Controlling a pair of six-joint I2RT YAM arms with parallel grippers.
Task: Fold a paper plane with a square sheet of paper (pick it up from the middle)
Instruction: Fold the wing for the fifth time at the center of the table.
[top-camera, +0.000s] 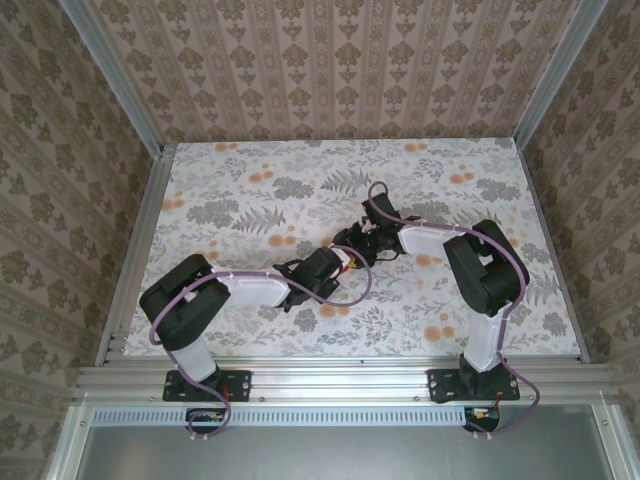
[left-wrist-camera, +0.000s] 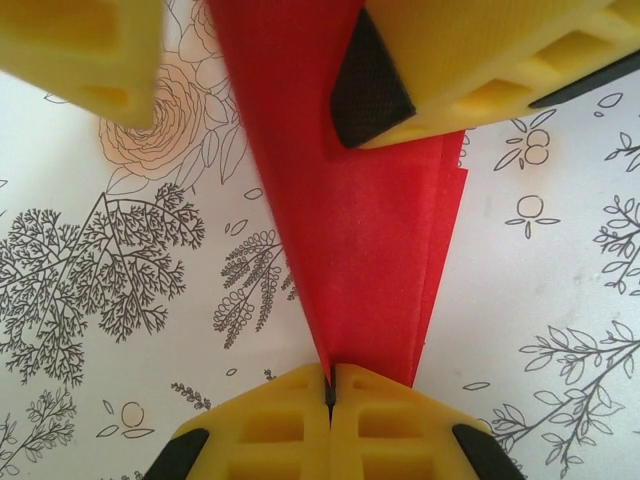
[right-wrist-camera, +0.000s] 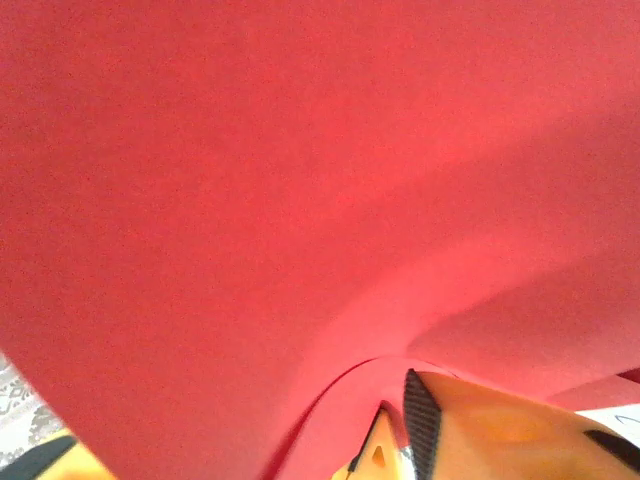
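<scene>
The red paper (left-wrist-camera: 350, 230) is folded into a narrow, pointed paper plane shape with creased layers along its right edge. My left gripper (left-wrist-camera: 330, 378) is shut on its pointed end just above the flowered table. My right gripper (left-wrist-camera: 245, 100) stands open astride the wider end. One of its fingers (left-wrist-camera: 470, 60) lies over the paper and the other (left-wrist-camera: 80, 50) is off to the side. In the right wrist view the red paper (right-wrist-camera: 300, 180) curves close over one black pad (right-wrist-camera: 420, 415). From above, both grippers (top-camera: 340, 262) (top-camera: 360, 245) meet at the table's middle, with a sliver of red paper (top-camera: 348, 257) between them.
The floral tabletop (top-camera: 250, 200) is walled in by patterned panels on three sides, with metal rails (top-camera: 330, 375) along the near edge. Both arm bases sit at that edge, and purple cables loop along each arm.
</scene>
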